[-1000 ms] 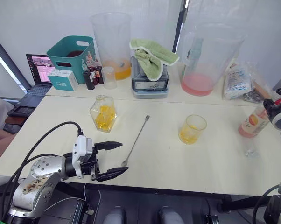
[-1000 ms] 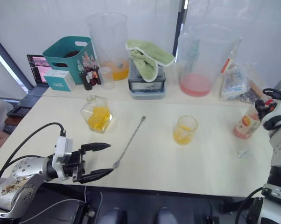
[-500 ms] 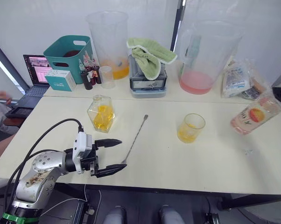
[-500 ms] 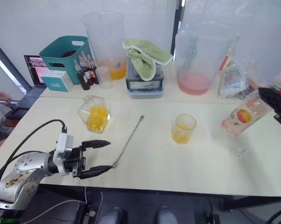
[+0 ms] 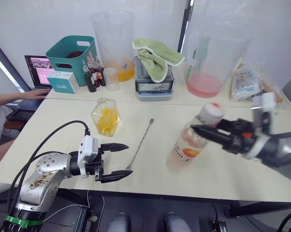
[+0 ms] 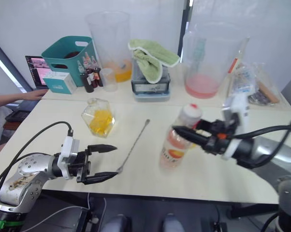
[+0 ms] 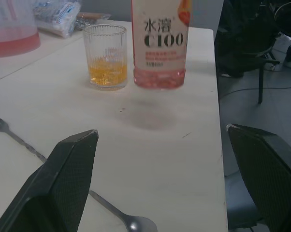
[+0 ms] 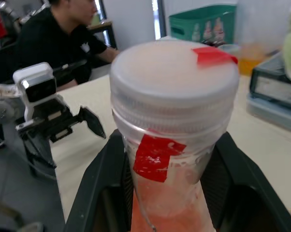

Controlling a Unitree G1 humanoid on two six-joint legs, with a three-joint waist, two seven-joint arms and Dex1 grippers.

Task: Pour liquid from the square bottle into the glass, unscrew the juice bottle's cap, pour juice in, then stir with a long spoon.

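My right gripper (image 5: 203, 131) is shut on the neck of the juice bottle (image 5: 185, 146), just under its white cap (image 5: 211, 110) with the red mark. The bottle tilts, top to the right, near the table's middle; whether its base rests on the table I cannot tell. The left wrist view has the glass (image 7: 105, 56), holding some yellow liquid, right beside the bottle (image 7: 160, 43). The square bottle (image 5: 107, 117) with yellow liquid stands left of centre. The long spoon (image 5: 140, 142) lies flat between the two bottles. My left gripper (image 5: 128, 159) hangs open at the spoon's bowl end, holding nothing.
Along the back stand a teal basket (image 5: 70, 53), small dropper bottles (image 5: 93, 75), two big clear pitchers (image 5: 114, 41) (image 5: 215, 58), a green cloth (image 5: 157, 55) on a grey box, and plastic bags (image 5: 247, 82). A person's hand (image 5: 32, 94) rests on a laptop (image 5: 39, 72) at far left.
My right gripper has carried the juice bottle from the table's right edge leftward to the middle, in front of the glass. A person's arm reached to the laptop. The left gripper stayed put.
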